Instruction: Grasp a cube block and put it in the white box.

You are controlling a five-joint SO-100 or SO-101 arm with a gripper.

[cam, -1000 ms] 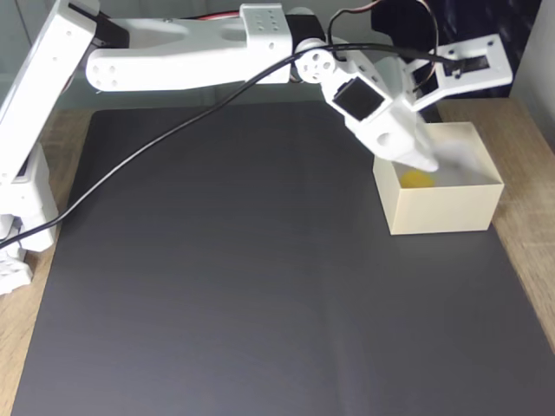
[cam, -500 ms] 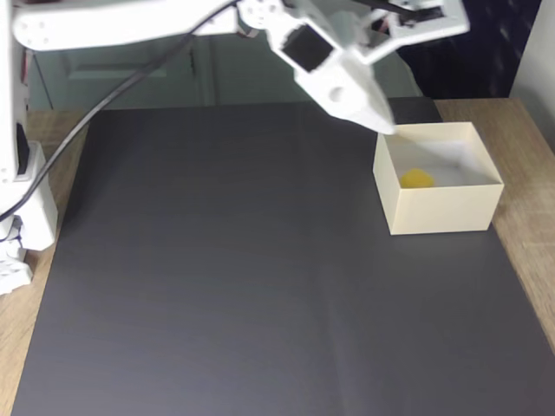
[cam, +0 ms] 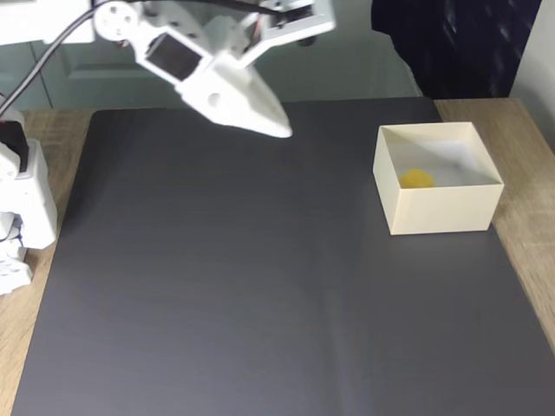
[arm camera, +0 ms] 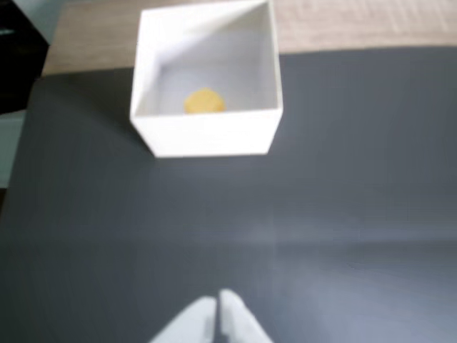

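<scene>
The yellow cube block [cam: 417, 178] lies inside the white box [cam: 442, 212], near its left wall in the fixed view. From the wrist, the cube block [arm camera: 204, 101] rests on the floor of the white box [arm camera: 207, 136] at the top of the picture. My gripper [cam: 276, 126] hovers high over the mat, well to the left of the box, shut with nothing in it. Its white fingertips [arm camera: 228, 306] meet at the bottom edge of the wrist view, and the gripper [arm camera: 217, 304] is far from the box.
A dark grey mat [cam: 260, 277] covers most of the wooden table [cam: 529, 217]. The arm's white base [cam: 22, 217] stands at the left edge. A dark object [cam: 451, 43] sits behind the table at the back right.
The gripper has lifted out of the box and swung left across the mat, leaving the cube inside. Its fingers have closed together.
</scene>
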